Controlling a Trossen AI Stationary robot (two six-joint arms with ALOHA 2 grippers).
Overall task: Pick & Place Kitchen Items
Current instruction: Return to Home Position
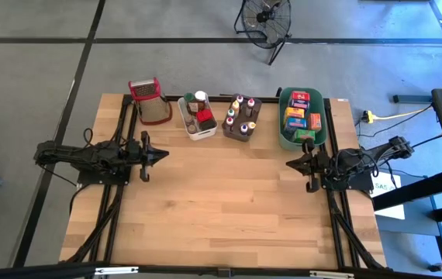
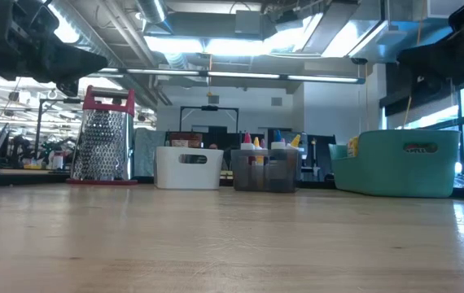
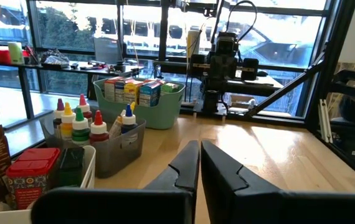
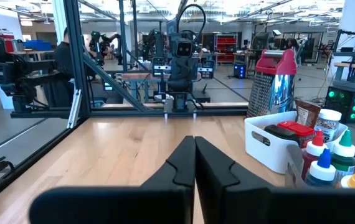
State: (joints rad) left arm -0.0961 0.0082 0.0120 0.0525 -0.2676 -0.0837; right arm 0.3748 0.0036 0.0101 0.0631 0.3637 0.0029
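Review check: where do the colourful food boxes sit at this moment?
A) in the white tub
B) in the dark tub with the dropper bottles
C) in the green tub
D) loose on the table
C: the high view shows the food boxes packed together inside the green tub at the table's far right.

Grey concrete floor (image 1: 27, 85) surrounds the pale wooden counter (image 1: 221, 201); a black round fan (image 1: 266, 17) stands beyond it, bright ceiling lights (image 2: 216, 45) overhead.
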